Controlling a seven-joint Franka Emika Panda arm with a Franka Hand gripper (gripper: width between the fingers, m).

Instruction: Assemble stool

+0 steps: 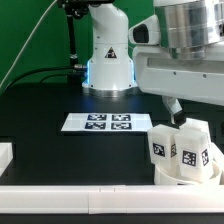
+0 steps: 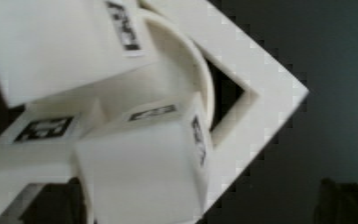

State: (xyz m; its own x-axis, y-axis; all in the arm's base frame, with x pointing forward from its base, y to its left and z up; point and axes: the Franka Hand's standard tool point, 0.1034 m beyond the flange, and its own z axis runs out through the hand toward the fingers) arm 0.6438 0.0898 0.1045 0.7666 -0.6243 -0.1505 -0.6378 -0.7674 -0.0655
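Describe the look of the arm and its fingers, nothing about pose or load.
The arm is glossy white and light grey, built of rounded, bulky segments with darker seams at the joints. Its base is a white column with a blue glowing ring and a small dark marking. The fingers are short and pale with dark tips. Black and pale grey cables hang behind.

No words, brands or numbers can be read anywhere. The only signs are a small triangle on the white column and black-and-white square tags: four on the marker board (image 1: 103,122), and others on the stool legs (image 1: 187,150) beside it, also seen close in the wrist view (image 2: 48,130).
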